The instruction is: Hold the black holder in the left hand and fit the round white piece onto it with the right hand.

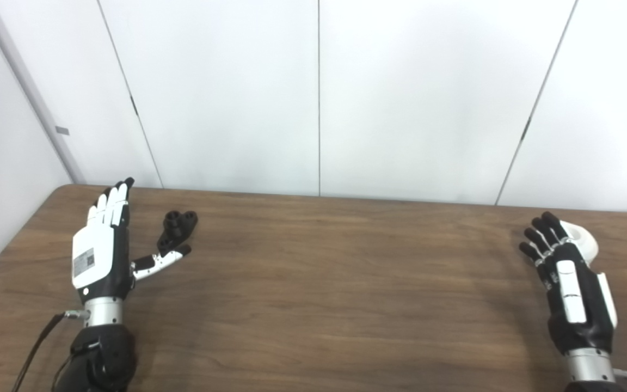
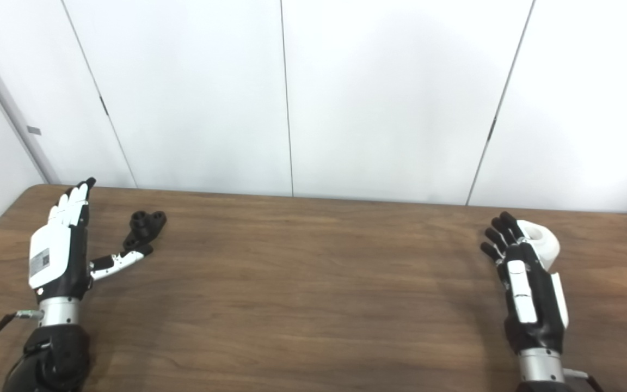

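Observation:
The black holder (image 1: 178,228), a small dark piece with round sockets, lies on the wooden table (image 1: 335,288) at the far left. My left hand (image 1: 101,247) stands on edge just left of it, open, fingers straight and thumb stretched out almost to the holder's near end. At the far right, the round white piece (image 1: 585,242) is up off the table. My right hand (image 1: 569,283) holds it, fingers loosely bent and apart. Those fingers hide the piece's left side.
White wall panels (image 1: 319,98) rise directly behind the table's far edge. The table's rounded left corner (image 1: 66,188) lies close to my left hand. Bare brown wood spans the wide stretch between the two hands.

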